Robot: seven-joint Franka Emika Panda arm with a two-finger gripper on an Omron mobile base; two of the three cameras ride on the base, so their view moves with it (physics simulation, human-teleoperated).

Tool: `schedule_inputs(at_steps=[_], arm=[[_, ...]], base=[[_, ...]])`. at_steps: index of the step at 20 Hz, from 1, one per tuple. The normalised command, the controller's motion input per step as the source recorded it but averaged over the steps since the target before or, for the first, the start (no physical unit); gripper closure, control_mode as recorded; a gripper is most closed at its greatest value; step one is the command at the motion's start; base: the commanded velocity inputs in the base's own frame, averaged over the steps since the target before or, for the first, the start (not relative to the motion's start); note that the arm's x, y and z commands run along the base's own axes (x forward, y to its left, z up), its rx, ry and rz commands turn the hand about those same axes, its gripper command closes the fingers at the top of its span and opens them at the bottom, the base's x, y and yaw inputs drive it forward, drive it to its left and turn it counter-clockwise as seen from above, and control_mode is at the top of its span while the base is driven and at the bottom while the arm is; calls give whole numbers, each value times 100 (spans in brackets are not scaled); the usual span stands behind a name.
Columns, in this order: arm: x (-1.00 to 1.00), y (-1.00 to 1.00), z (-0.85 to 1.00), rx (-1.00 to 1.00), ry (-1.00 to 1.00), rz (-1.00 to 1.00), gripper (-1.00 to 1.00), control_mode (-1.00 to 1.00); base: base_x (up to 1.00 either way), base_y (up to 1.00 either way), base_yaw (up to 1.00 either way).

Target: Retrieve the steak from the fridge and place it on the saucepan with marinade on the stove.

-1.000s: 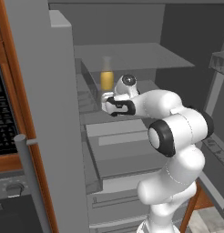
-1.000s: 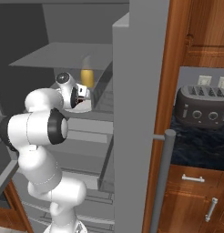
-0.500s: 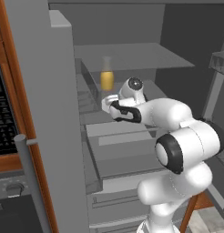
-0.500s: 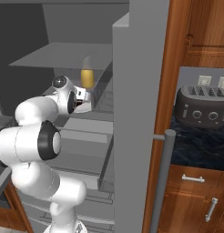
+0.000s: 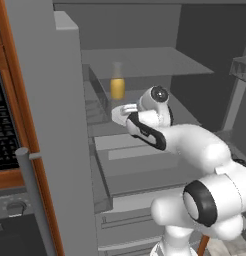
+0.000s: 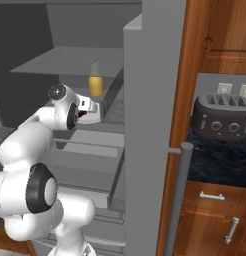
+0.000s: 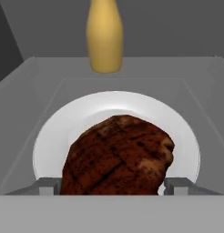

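Observation:
The steak (image 7: pixel 116 154), dark brown and lumpy, is held just over a white plate (image 7: pixel 180 132) in a grey bin on a shelf of the open fridge (image 5: pixel 45 100). My gripper (image 7: pixel 110 186) is closed on the steak, with one fingertip at each side of its near edge. In the left base view the gripper (image 5: pixel 123 111) reaches in at shelf height, just below the yellow-orange bottle (image 5: pixel 117 86). In the right base view the gripper (image 6: pixel 92 106) sits left of the fridge door (image 6: pixel 150 100). The saucepan and the stove are out of view.
The yellow-orange bottle (image 7: pixel 104 36) stands right behind the plate. A glass shelf (image 5: pixel 145 60) hangs above the hand, and drawers (image 5: pixel 130 165) lie below it. The open doors flank the arm. A toaster (image 6: pixel 222 117) stands on the dark counter at right, and a wall oven (image 5: pixel 2 130) is at left.
The arm has drawn back out of the fridge and its elbow has swung down and toward the base. The hand has moved slightly back from the shelf. The jaws have stayed as wide as before.

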Motion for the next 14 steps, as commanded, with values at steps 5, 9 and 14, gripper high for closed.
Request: schedule_inputs(at_steps=[5, 9, 14], arm=[[-79, -12, 31, 0, 1, 0, 100, -100], [-88, -18, 5, 0, 0, 0, 100, -100], [-90, -12, 50, 0, 5, 0, 100, -100]], base=[[0, 0, 0], [0, 0, 0], [0, 0, 0]])
